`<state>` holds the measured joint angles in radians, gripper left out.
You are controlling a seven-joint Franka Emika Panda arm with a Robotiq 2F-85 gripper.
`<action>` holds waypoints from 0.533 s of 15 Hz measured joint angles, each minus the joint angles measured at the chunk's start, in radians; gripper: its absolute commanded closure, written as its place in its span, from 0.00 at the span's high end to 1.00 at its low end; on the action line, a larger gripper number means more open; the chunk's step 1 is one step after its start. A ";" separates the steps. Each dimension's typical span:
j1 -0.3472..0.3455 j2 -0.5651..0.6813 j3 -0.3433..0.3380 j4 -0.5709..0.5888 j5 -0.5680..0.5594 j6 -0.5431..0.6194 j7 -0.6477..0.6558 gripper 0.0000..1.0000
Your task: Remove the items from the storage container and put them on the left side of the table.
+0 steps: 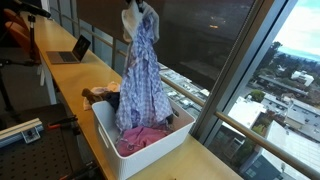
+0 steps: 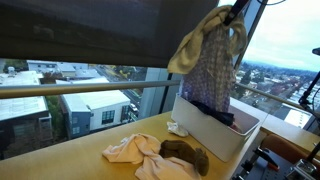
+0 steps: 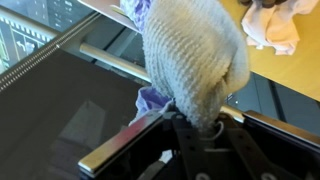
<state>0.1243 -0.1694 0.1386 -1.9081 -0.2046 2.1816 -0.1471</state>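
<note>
My gripper (image 1: 140, 8) (image 2: 238, 12) hangs high above the storage container (image 1: 150, 155) (image 2: 222, 140), a white bin on the light-wood table (image 1: 60, 70) (image 2: 110, 135). It is shut on a cream knit cloth (image 2: 198, 50) (image 3: 195, 55) and a lavender-patterned garment (image 1: 140, 75) (image 2: 215, 80) (image 3: 150, 100). The garment's lower end still reaches into the bin. In the wrist view the gripper (image 3: 192, 125) pinches both cloths, which hide the fingertips. A pink cloth (image 1: 140, 138) lies inside the bin. Beside the bin on the table lie pale pink cloths (image 2: 130, 150) (image 3: 275, 25) and a brown one (image 2: 185, 153) (image 1: 98, 97).
A grey laptop (image 1: 72, 50) stands open further along the table. A tall window with a metal rail (image 2: 90, 90) runs along the table's far edge. A small white piece (image 2: 177, 128) lies against the bin's side.
</note>
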 measured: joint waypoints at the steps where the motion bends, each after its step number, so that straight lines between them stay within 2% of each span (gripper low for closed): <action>1: 0.016 0.002 0.022 0.040 -0.001 -0.028 0.003 0.05; 8: 0.111 0.090 0.162 0.387 -0.063 -0.241 0.053 0.05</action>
<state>0.2356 -0.0792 0.3007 -1.5212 -0.2677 1.9406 -0.0944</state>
